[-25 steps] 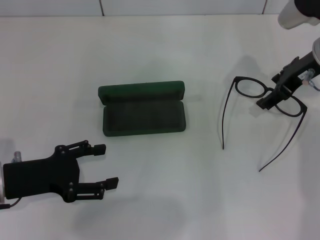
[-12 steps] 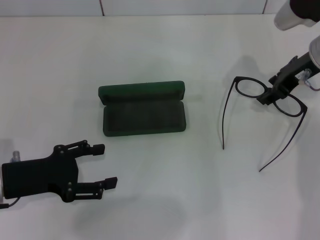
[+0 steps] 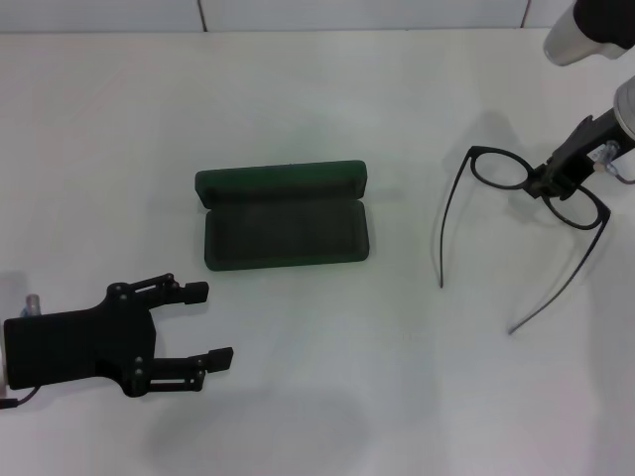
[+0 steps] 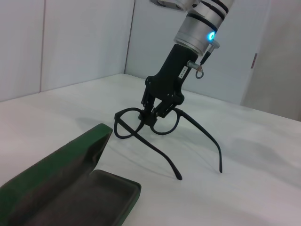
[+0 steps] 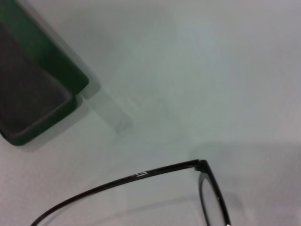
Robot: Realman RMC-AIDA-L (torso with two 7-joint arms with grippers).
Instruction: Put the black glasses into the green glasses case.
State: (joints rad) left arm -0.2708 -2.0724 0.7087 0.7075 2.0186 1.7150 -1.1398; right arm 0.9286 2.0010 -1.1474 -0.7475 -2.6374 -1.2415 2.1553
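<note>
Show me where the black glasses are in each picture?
Head view: the black glasses sit far right, pinched at the bridge by the right gripper.
Left wrist view: mid-picture, frame raised, temple tips down.
Right wrist view: one temple and part of a lens along the bottom edge.
Shared landmark: the green glasses case, open.

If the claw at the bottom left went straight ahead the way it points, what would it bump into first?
Probably nothing. The left claw, open, points rightward across bare table. The green glasses case sits farther back, off that line, though height is hard to judge.
</note>
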